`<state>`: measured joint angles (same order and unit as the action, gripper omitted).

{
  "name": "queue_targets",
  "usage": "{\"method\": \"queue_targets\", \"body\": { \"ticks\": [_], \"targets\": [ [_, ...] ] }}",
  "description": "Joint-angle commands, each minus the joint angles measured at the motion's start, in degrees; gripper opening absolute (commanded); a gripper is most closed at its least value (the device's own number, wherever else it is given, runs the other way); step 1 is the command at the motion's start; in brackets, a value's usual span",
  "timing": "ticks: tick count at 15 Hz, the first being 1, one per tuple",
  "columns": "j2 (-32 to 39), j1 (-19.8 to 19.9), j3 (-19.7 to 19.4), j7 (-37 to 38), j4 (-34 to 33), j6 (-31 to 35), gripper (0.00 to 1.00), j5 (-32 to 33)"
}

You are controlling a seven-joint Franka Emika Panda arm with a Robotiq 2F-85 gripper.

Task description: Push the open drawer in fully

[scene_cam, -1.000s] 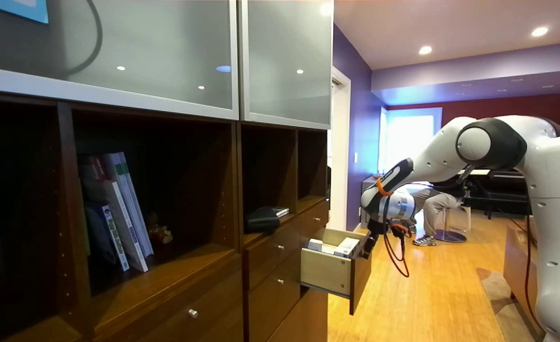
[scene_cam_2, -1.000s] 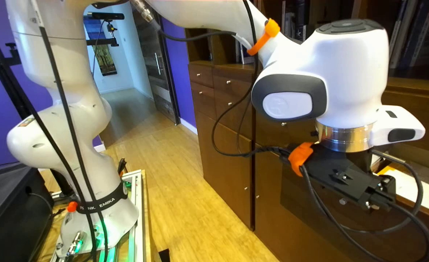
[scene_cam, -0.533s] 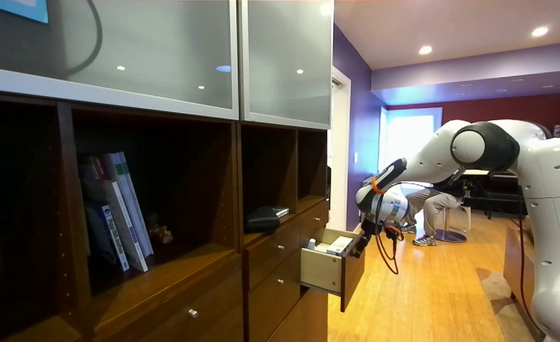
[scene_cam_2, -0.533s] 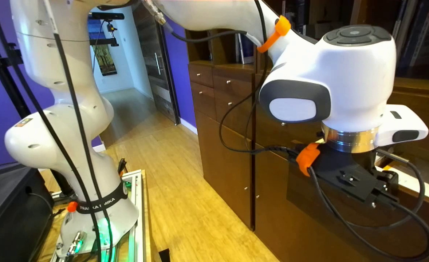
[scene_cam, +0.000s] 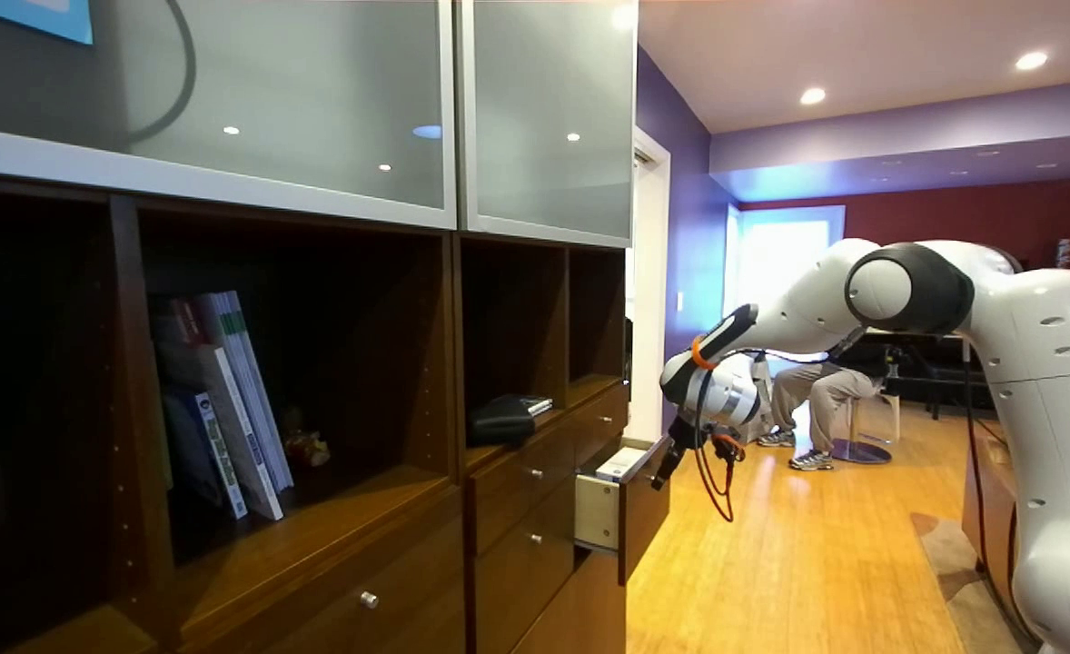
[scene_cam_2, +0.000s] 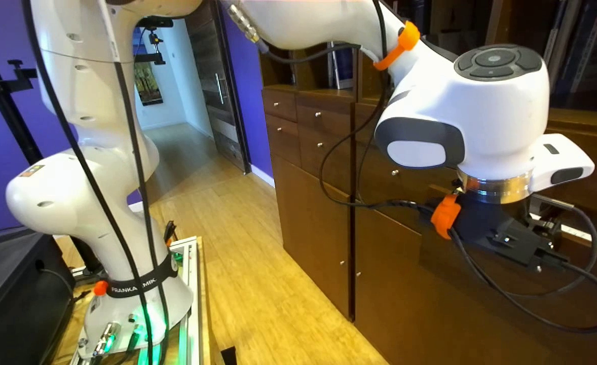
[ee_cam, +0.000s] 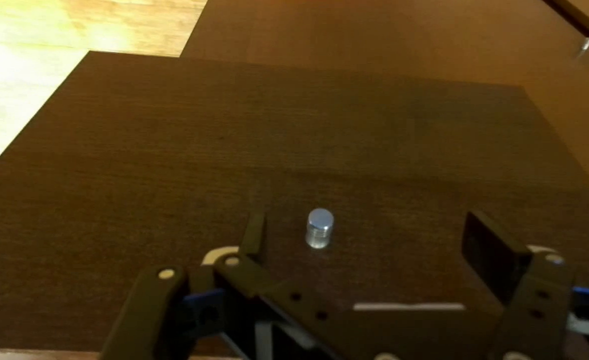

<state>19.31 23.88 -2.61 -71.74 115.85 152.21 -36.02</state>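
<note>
The drawer (scene_cam: 642, 527) stands partly out of the cabinet, with its dark brown front and a short stretch of tan box side showing. White items (scene_cam: 621, 463) lie inside it. My gripper (scene_cam: 660, 480) is at the upper part of the drawer front. In the wrist view the drawer front (ee_cam: 294, 135) fills most of the picture. The silvery knob (ee_cam: 319, 228) sits between the spread fingers of my gripper (ee_cam: 364, 230), nearer the left finger and apart from both. The gripper is open and holds nothing. Whether the fingertips touch the front is hard to tell.
Matching closed drawers (scene_cam: 535, 504) are beside the open one. An open shelf (scene_cam: 517, 427) with a black item is above. Frosted glass doors (scene_cam: 549, 118) hang higher up. A person (scene_cam: 826, 400) sits in the background. Loose cables (scene_cam_2: 547, 294) hang from the wrist.
The drawer has moved inward toward the cabinet, and less of its tan side shows. My arm and gripper have moved the same way, along with the drawer front.
</note>
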Motion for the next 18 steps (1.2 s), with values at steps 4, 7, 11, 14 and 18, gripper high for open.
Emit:
{"method": "queue_targets", "body": {
  "ticks": [4, 7, 11, 14, 18],
  "targets": [
    [0.2, 0.2, 0.0, -0.2, -0.4, 0.0, 1.00, 0.2],
    [1.5, 0.9, 1.3, -2.2, -2.0, -0.4, 1.00, -1.8],
    [3.7, 1.6, 3.4, -4.9, -4.8, -0.3, 1.00, -4.4],
    [5.5, 1.6, 3.8, -5.9, -6.9, 0.2, 1.00, -5.1],
    [8.0, 2.6, 4.9, -8.0, -10.1, 0.8, 1.00, -7.0]
  ]
}}
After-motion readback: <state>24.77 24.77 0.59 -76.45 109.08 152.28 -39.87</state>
